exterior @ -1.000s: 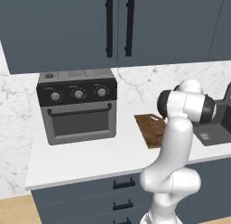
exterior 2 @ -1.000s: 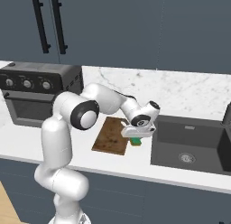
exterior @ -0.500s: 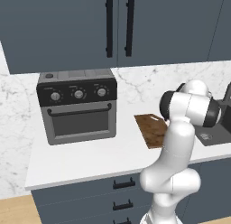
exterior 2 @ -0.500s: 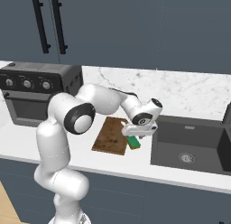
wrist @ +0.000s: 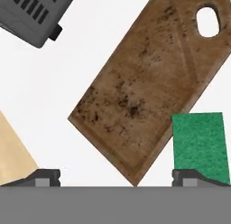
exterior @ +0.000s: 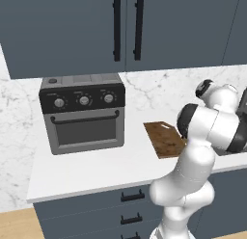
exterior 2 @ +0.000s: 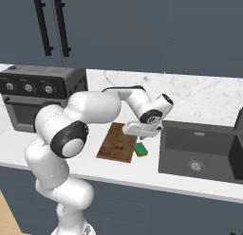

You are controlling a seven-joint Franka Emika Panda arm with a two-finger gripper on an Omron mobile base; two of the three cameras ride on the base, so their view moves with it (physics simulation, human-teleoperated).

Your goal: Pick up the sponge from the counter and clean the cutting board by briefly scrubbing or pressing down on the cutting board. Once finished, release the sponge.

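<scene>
One sponge and one cutting board are lying on the tabletop — jaws spread wide, now hovering higher, the sponge at their 3 o'clock.

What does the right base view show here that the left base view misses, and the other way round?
Right base view alone: the green sponge lying on the counter just beside the cutting board, the gripper hanging over it, and the dark sink.

Left base view alone: the toaster oven's full front with its door and handle; here the arm covers the board's right end.

Both: the cutting board, white counter, toaster oven, dark upper cabinets and marble backsplash.
</scene>
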